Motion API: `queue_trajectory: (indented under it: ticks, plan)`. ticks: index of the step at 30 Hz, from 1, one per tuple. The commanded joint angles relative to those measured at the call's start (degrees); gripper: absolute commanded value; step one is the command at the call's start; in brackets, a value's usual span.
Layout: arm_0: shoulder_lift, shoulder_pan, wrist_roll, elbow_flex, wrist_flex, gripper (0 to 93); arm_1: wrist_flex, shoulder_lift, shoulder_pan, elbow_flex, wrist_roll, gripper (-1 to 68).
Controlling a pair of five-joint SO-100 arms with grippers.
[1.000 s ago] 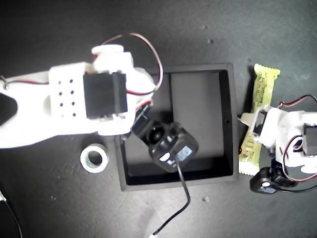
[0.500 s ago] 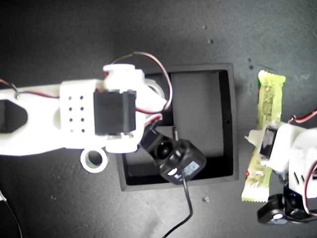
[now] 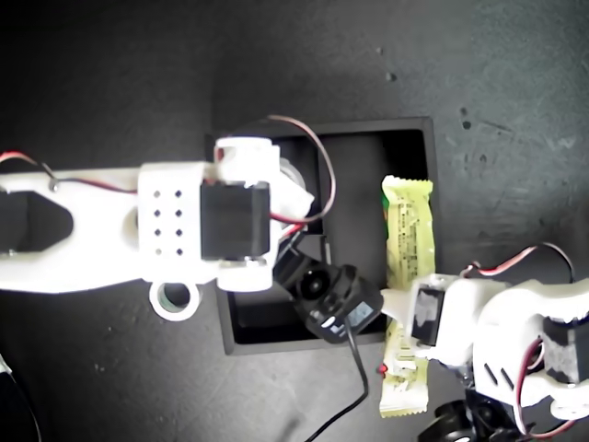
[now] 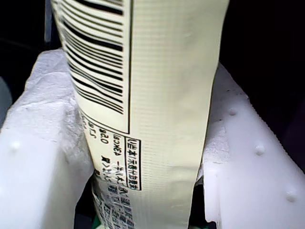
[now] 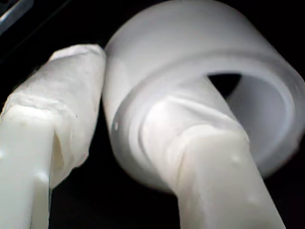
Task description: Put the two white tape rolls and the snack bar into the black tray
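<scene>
**Snack bar now over the tray**

My first gripper (image 4: 143,157), fingers pinching the snack bar (image 3: 408,276), has carried it from outside the black tray (image 3: 428,318) to above its long compartment, ready to lower. My second gripper (image 5: 119,114), one finger through the hole, pinches one white tape roll (image 5: 200,71) over the tray. Count: two rolls, the other (image 3: 175,296) on the surface beside the tray; one bar; one tray.

Arm (image 3: 138,230) hides black tray's (image 3: 423,230) corner.
</scene>
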Motion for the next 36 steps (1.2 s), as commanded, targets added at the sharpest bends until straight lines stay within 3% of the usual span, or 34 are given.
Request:
queue_trajectory:
  ticks: [1, 4, 10, 14, 18, 24, 29, 36]
  plan:
    - [3.9, 0.9, -0.3, -0.3, 1.1, 15.0, 2.0, 0.7, 0.2, -3.1, -10.2, 11.2]
    - [8.2, 2.2, 0.1, 2.2, 1.1, 21.1, 5.6, 0.7, 0.3, -4.0, -11.5, 15.5]
    - [26.5, 2.7, -0.4, 13.4, 1.1, 21.2, 19.0, 0.8, 3.5, -9.9, -14.4, 18.3]
    - [43.2, 5.3, -3.4, 24.5, 1.1, 19.9, 20.9, 7.4, 9.8, -8.2, -18.0, 18.4]
    - [52.7, 12.4, -12.7, 40.1, -0.9, 19.2, 20.9, 18.6, 19.4, 0.1, -13.3, 17.7]
    - [63.0, 22.1, -24.2, 70.7, -22.9, 19.2, 20.8, 36.2, 25.0, 15.6, -2.5, 17.3]
    - [73.2, 25.3, -29.5, 91.7, -40.4, 18.9, 18.4, 52.0, 24.3, 32.1, 8.0, 15.9]
    - [73.9, 27.6, -31.7, 100.6, -52.4, 18.5, 11.3, 70.7, 20.9, 56.5, 19.9, 12.1]
